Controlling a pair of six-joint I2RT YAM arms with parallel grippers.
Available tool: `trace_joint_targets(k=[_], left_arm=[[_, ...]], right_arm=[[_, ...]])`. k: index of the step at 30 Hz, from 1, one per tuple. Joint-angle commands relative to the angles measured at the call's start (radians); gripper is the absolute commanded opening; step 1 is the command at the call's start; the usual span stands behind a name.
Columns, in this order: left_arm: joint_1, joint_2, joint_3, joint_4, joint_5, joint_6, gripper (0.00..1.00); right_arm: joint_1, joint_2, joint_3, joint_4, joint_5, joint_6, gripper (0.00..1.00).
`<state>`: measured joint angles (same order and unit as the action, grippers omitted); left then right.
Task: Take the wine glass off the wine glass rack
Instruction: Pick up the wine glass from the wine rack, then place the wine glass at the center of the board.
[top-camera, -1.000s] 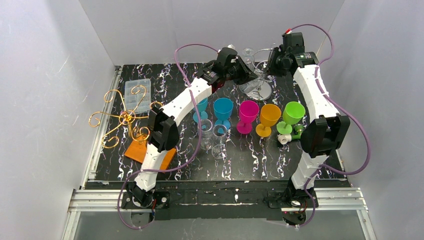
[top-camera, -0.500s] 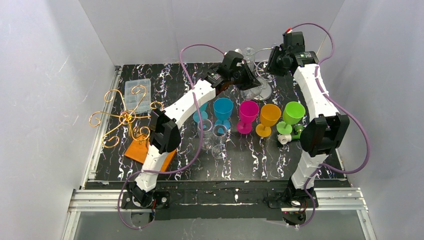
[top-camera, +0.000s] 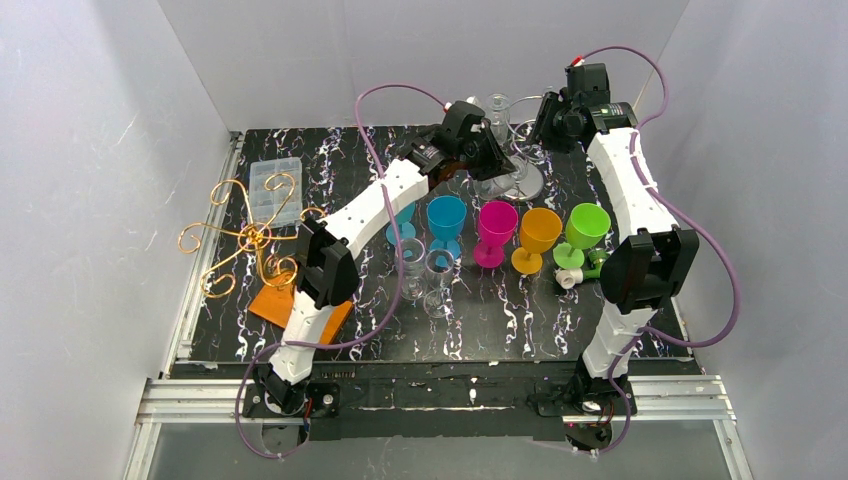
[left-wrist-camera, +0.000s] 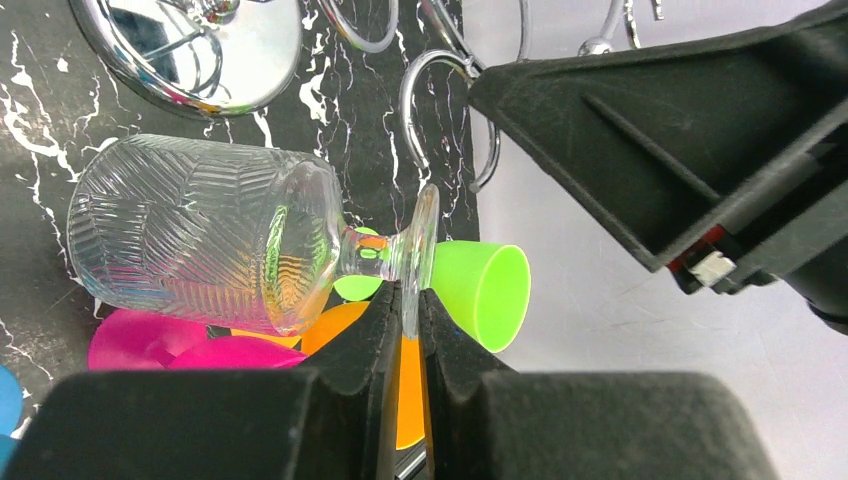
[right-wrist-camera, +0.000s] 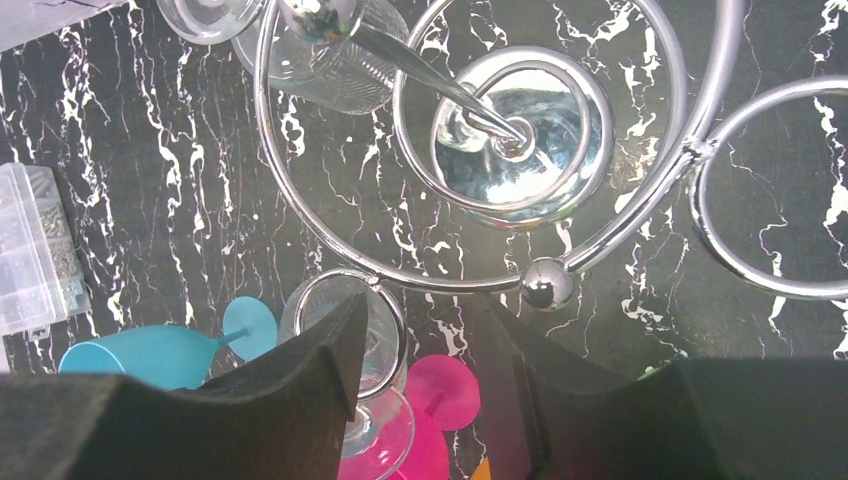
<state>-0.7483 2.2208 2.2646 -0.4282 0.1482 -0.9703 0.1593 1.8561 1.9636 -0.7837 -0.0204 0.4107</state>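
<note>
Between white walls (top-camera: 100, 120), marbled table (top-camera: 500, 320), chrome rack (top-camera: 525, 185)

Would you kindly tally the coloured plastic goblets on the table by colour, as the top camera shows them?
Blue goblets: 2
Pink goblet: 1
Orange goblet: 1
Green goblet: 1
Total: 5

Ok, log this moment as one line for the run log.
left end effector: shut on wine glass foot | right end effector: open, empty, above wine glass rack | off rack: cannot tell
</note>
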Motion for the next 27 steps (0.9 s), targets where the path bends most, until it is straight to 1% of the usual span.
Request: trace_joint_targets(k=[1, 8, 13, 16, 20, 27], left_arm=[[0.006, -0.174, -0.006, 0.031, -0.037, 0.032, 0.0], [0.016, -0.188, -0.025, 0.056, -0.018, 0.025, 0.0], [0.017, -0.188, -0.011, 0.055, -0.003, 0.034, 0.0], [0.018, -0.179, 0.0, 0.076, 0.03, 0.037, 0.0], [0.022, -0.153, 0.051, 0.071, 0.068, 0.049, 0.0], [0.023, -0.149, 0.051, 0.12, 0.129, 0.034, 0.0]], right_arm=[[-0.004, -0.001, 0.022, 0.035, -0.026, -0.009, 0.54], [-0.004, -0.019, 0.036, 0.043, -0.067, 0.006, 0.66], [-0.004, -0.035, 0.039, 0.051, -0.087, 0.016, 0.72], [-0.006, -0.042, 0.039, 0.051, -0.098, 0.023, 0.74], [-0.006, -0.058, 0.035, 0.062, -0.111, 0.039, 0.76], [-0.006, -0.098, 0.025, 0.084, -0.117, 0.069, 0.77]])
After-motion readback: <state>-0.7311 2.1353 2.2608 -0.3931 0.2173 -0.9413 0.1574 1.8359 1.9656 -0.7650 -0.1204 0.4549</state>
